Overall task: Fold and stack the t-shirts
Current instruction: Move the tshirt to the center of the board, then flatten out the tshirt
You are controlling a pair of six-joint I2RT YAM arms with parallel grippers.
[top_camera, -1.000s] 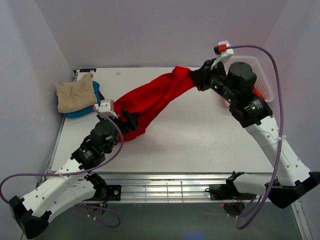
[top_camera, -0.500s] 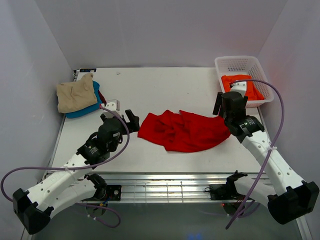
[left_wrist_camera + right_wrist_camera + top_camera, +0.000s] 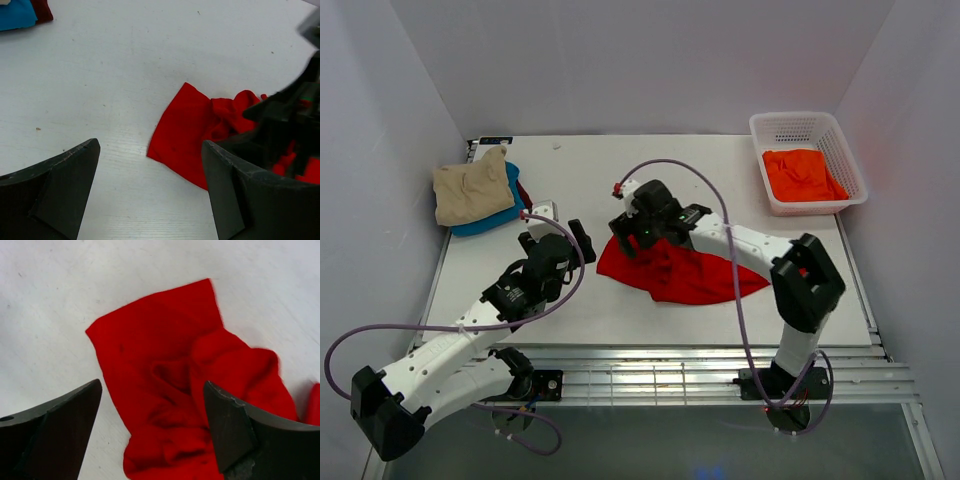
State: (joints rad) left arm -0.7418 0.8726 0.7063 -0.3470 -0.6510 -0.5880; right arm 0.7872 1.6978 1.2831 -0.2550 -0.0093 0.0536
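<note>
Spreading across most of the top view, the white table (image 3: 720, 170) is carrying everything, and the two arms are the biggest shapes on it. The right arm is reaching from the lower right across to the middle of the frame, and the left arm is angling up from the lower left. The bright red t-shirt (image 3: 685, 275) is lying crumpled and unfolded near the centre of the table, slightly toward the bottom edge, with one flat corner pointing left. The white lattice basket (image 3: 798, 125) is sitting in the upper right corner with the orange t-shirt (image 3: 805, 172) bunched inside it. Over in the upper left, the tan t-shirt (image 3: 470, 190) is resting on top of the teal blue one (image 3: 485, 222), with a sliver of the dark red one (image 3: 523, 190) peeking out at the stack's right side. The right gripper (image 3: 625, 235) is hanging over the red shirt's left end, and its wrist view is showing the fingers spread wide with the cloth (image 3: 165, 370) below them and nothing pinched. The left gripper (image 3: 555, 240) is sitting just left of the shirt, fingers likewise parted over bare table, the red corner (image 3: 185, 125) lying ahead of them.
</note>
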